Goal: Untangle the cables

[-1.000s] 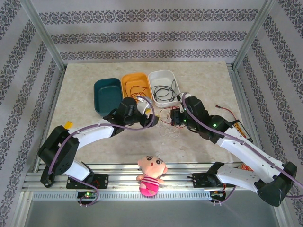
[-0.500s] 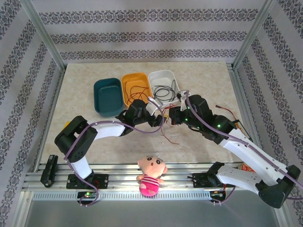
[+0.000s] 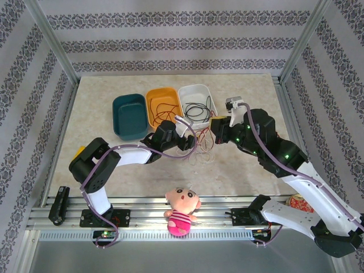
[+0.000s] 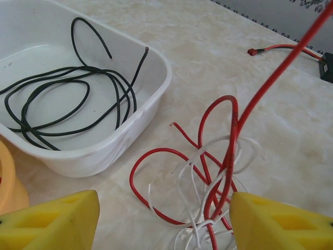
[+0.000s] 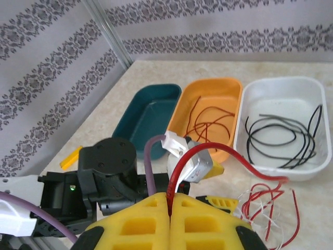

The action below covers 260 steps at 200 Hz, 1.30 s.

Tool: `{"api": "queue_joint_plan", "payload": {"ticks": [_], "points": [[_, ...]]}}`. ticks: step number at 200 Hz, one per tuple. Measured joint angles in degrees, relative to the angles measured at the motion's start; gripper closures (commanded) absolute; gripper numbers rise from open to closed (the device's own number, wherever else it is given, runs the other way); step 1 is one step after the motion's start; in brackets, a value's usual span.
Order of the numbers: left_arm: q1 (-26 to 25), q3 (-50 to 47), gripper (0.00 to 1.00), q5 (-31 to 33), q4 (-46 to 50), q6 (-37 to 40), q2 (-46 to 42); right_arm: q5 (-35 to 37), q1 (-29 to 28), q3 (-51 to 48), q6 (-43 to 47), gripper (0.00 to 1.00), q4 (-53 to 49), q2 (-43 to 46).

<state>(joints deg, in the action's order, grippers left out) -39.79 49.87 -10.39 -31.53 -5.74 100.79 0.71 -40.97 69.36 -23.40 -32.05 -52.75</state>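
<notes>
A tangle of red and white cables (image 4: 218, 182) (image 3: 203, 149) lies on the table beside the white bin, between my two arms. My left gripper (image 4: 164, 226) is low over it and open. The tangle sits between its yellow fingertips (image 4: 52, 224), and one red strand runs against the right one. My right gripper (image 5: 170, 200) is shut on a red cable (image 5: 229, 153). That cable arcs down from it to the tangle (image 5: 265, 203) and crosses the left wrist view as a slack, gently bowed line (image 4: 291, 57). In the top view the right gripper (image 3: 215, 128) hangs just right of the left gripper (image 3: 192, 143).
Three bins stand behind the tangle: a teal one (image 3: 128, 115), an orange one (image 3: 164, 105) holding thin red wires, and a white one (image 3: 196, 102) holding black cables (image 4: 57, 104). A separate red lead with a connector (image 4: 270, 48) lies further right. A plush doll (image 3: 182, 210) sits at the near rail.
My right gripper has risen with the red cable. My left gripper has moved in beside the tangle, its jaws slightly narrower.
</notes>
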Motion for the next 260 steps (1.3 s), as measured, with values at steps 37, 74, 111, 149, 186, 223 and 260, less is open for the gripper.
{"api": "queue_joint_plan", "payload": {"ticks": [37,74,111,149,186,223,260], "points": [[0.0,-0.26,0.33,0.61,0.04,-0.87,-0.26,0.0,0.0,4.55,3.08,1.0,-0.81,0.0],[0.04,-2.32,0.31,1.92,0.42,-1.99,-4.33,0.0,0.0,8.85,5.86,1.0,-2.03,-0.04],[0.15,-3.52,0.29,4.09,1.6,-2.27,-11.74,0.04,0.0,13.25,8.92,1.0,-3.19,-0.79],[0.92,-3.58,0.29,4.94,3.74,-2.23,-17.97,0.02,-0.02,18.69,12.83,1.0,-4.09,-3.45],[1.29,-3.58,0.29,5.11,5.53,-1.84,-20.87,0.04,-0.46,24.02,17.66,1.0,-4.66,-6.14],[1.29,-3.8,0.25,7.26,6.45,-2.01,-22.27,0.07,-1.29,27.8,22.29,1.0,-3.72,-8.83],[1.31,-5.9,0.02,15.19,9.05,-4.13,-24.87,0.26,-1.29,29.99,24.15,1.0,-1.38,-13.38]]}}
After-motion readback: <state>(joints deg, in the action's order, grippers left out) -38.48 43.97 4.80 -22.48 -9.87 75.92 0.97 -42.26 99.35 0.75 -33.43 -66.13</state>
